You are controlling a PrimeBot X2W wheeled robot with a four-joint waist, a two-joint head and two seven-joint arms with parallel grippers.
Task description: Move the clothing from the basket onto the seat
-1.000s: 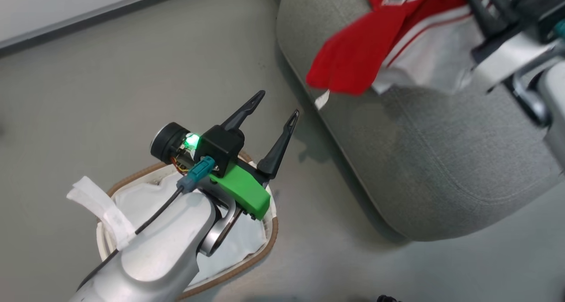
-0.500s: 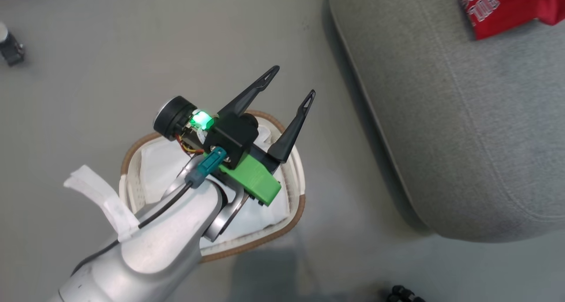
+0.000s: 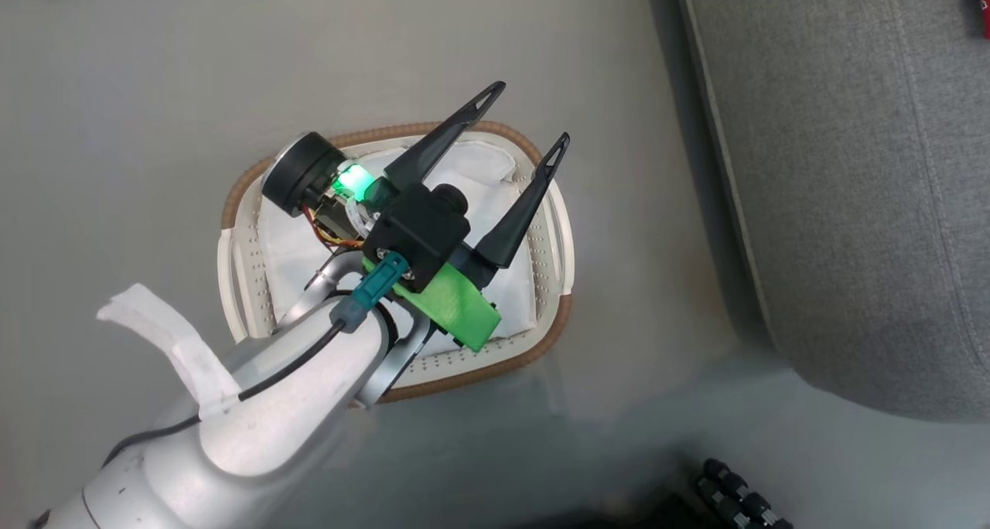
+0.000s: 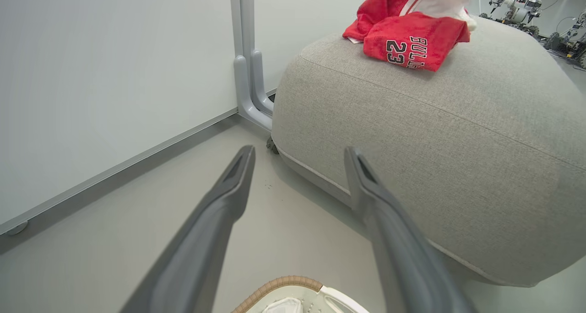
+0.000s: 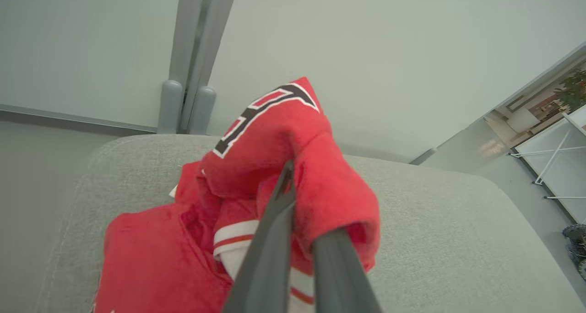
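The left gripper (image 3: 529,114) overhangs the basket (image 3: 562,235); open floor (image 3: 155,88) flanks the seat (image 3: 851,165).

Grey floor (image 4: 114,240) spreading beneath left claw (image 4: 298,153); pale wall (image 4: 114,66) rising ahead, grey post (image 4: 247,52) standing at panel joint.

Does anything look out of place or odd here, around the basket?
Only a small thing: the white tape strip on the left forearm has a loose end sticking out sideways. The basket stands upright, its liner inside.

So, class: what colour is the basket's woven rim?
Brown; the basket rim shows best in the head view.
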